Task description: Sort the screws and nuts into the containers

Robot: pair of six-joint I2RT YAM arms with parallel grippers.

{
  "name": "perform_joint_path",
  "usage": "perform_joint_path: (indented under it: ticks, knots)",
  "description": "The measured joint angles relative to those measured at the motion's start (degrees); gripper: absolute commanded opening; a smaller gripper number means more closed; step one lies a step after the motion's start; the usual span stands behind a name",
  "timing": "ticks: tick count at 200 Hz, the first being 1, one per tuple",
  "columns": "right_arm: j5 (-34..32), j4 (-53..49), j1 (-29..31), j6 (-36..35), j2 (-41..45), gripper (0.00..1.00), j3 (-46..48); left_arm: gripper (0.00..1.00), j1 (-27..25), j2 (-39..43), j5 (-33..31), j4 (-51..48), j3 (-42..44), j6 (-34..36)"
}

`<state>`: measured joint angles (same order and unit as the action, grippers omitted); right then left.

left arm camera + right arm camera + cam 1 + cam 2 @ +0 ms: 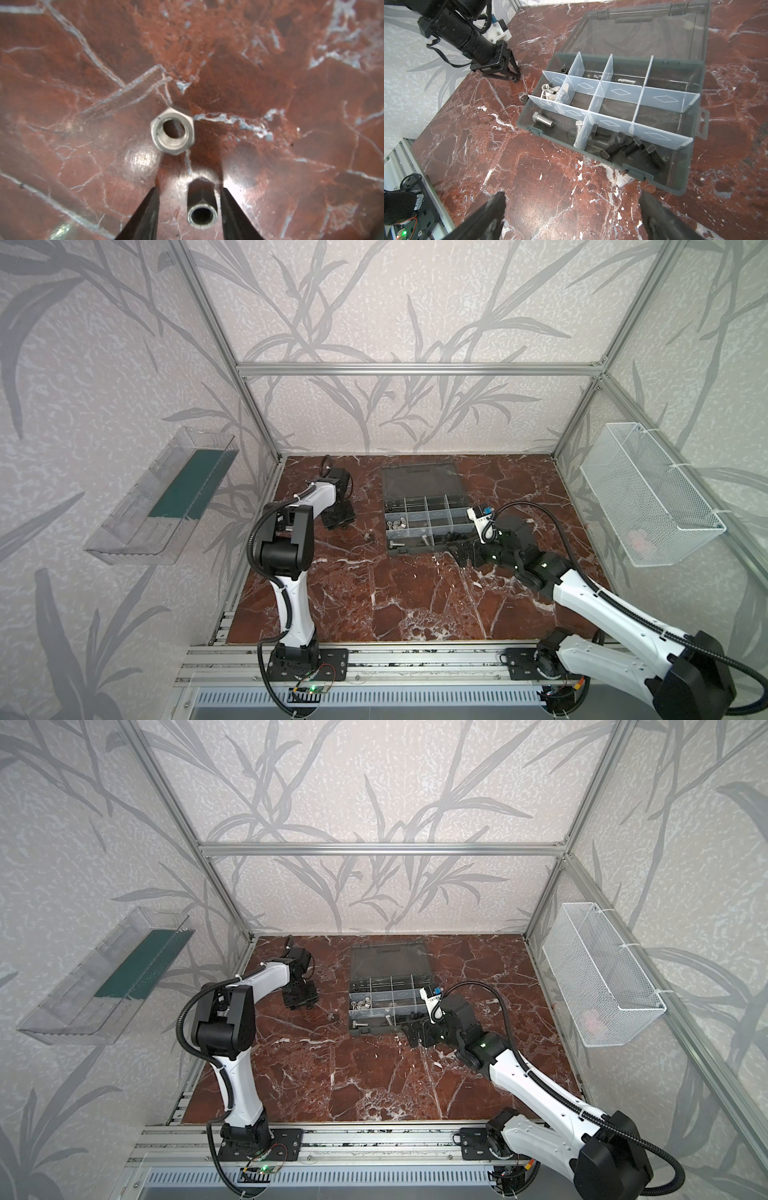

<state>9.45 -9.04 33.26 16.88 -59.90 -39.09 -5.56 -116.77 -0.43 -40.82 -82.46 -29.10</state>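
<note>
A dark nut (202,207) lies on the marble between the fingers of my left gripper (189,189). The jaws stand open, with a gap left on one side of the nut. A silver nut (172,130) lies just beyond it, and shows in both top views (368,536) (332,1016) left of the grey organizer case (415,551). The case's containers hold silver nuts (550,91), silver screws (543,120) and black screws (629,145). My right gripper (572,199) hovers open and empty over bare marble in front of the case (660,181). The left gripper (338,519) points down at the table.
The case's lid (419,479) lies open flat behind the compartments. A clear tray (162,506) hangs on the left wall. On the right wall hangs a white wire basket (648,497). Aluminium frame rails edge the marble table.
</note>
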Motion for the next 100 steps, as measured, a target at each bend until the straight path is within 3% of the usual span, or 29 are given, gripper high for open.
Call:
perform_joint_path:
  ticks: [83,100]
  knots:
    - [0.0,0.0,0.0,0.0,0.1,0.99,0.0,0.39,0.0,0.1,0.8,0.7,0.2,-0.1]
    - [0.0,0.0,0.0,0.0,0.1,0.99,0.0,0.35,-0.1,0.1,0.8,0.7,0.2,-0.1]
